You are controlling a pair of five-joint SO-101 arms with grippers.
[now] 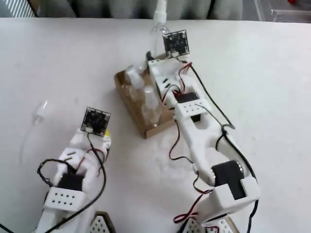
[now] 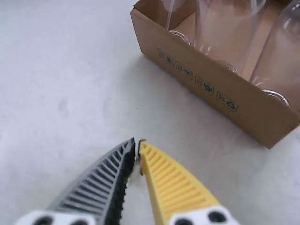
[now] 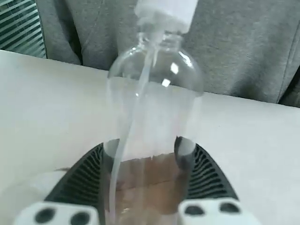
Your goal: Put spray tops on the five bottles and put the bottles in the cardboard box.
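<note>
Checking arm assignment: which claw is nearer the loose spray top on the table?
Left. The left claw and the loose spray top sit on one side of the cardboard box; the right claw holds a bottle beyond it.

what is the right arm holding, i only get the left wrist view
Observer: The right gripper is shut on a clear bottle, held upright.
Operator: does it have a top on
Observer: Yes, a white spray top sits on its neck, with the tube hanging down inside.
Operator: any tops lying loose
Observer: One loose spray top lies on the table, well to the left of the cardboard box in the high view.
</note>
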